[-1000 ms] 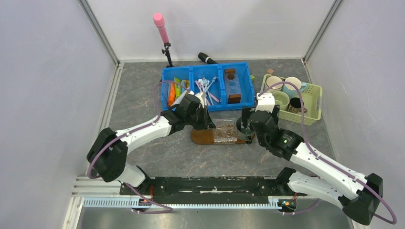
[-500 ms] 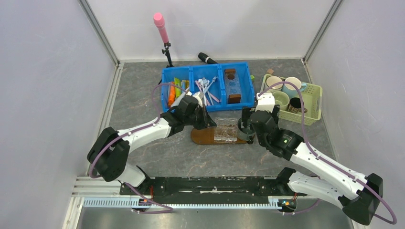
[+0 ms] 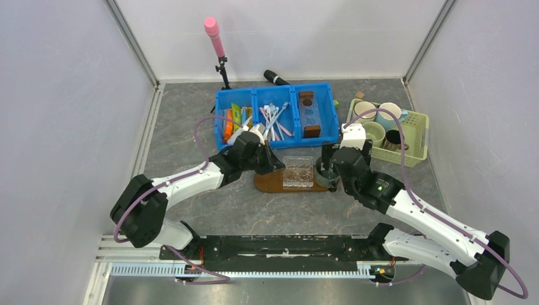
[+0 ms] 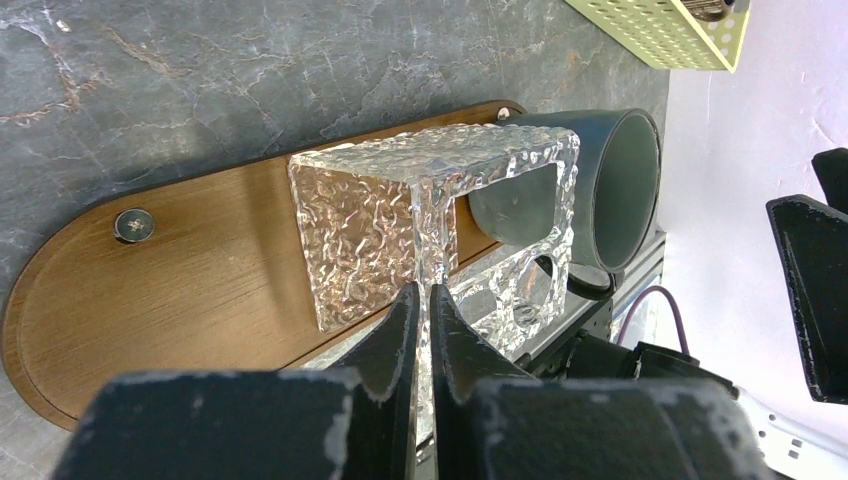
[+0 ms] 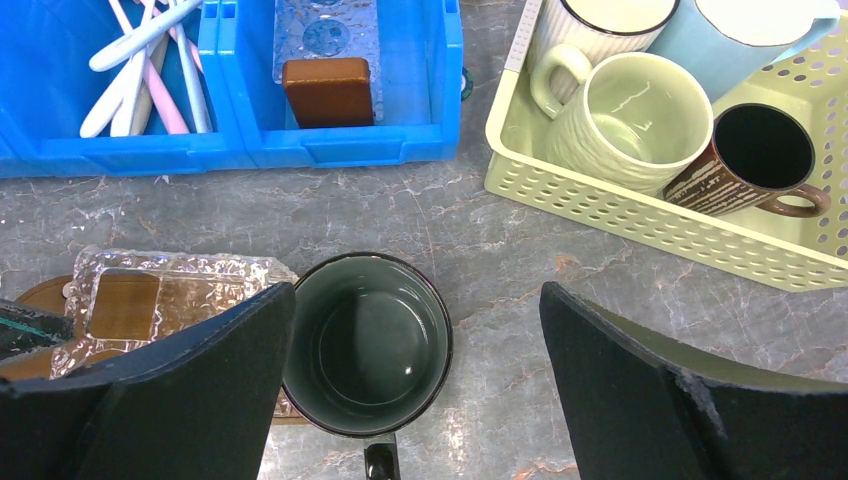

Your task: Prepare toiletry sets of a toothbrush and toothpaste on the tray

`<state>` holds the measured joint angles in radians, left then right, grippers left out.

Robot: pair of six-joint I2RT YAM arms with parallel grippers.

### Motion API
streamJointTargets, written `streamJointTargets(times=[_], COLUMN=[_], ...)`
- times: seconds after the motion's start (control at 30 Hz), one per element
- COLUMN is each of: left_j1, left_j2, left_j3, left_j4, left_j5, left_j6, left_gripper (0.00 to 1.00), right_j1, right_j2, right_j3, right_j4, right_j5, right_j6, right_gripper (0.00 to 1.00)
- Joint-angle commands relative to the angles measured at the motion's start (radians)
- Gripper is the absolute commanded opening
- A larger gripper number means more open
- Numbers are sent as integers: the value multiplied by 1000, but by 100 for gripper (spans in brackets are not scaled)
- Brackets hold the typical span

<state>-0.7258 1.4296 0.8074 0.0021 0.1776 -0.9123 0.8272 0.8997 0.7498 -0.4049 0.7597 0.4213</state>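
The dark wooden tray [image 3: 268,183] lies in front of the blue bin, also seen in the left wrist view [image 4: 180,290]. A clear textured holder [image 3: 299,173] stands on it. My left gripper [image 4: 421,293] is shut on the holder's [image 4: 380,220] thin near wall. My right gripper [image 5: 417,300] hangs open over a dark green mug [image 5: 366,345] at the tray's right end. Toothbrushes [image 5: 140,45] lie in the bin's middle compartment. Toothpaste tubes, one of them green [image 3: 236,115], lie in its left compartment.
The blue bin [image 3: 277,141] stands behind the tray, and its right compartment holds another clear holder [image 5: 325,30] and a brown block [image 5: 328,90]. A pale green basket [image 5: 640,200] with several mugs stands at the right. A pink microphone on a stand [image 3: 216,41] is at the back.
My left jaws have closed onto the holder's wall, and the left wrist has shifted slightly left and to the front. The right arm has not moved.
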Motion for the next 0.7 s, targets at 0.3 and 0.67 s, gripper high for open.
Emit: streamJointTargets(times=[0.3,0.67], left_j1=[-7,-30], left_j2=[-22,-14], left_j3=[-17,-13], left_j4=[39,42], left_j5=[-35,-46], left_j6=[-59,-83], left_gripper=[4,9], right_j1=[-2,-2], right_j2=[0,-2], right_j3=[46,44], right_j4=[15,15], right_j5=[-2,0], right_j6=[-4,3], right_gripper=[98,98])
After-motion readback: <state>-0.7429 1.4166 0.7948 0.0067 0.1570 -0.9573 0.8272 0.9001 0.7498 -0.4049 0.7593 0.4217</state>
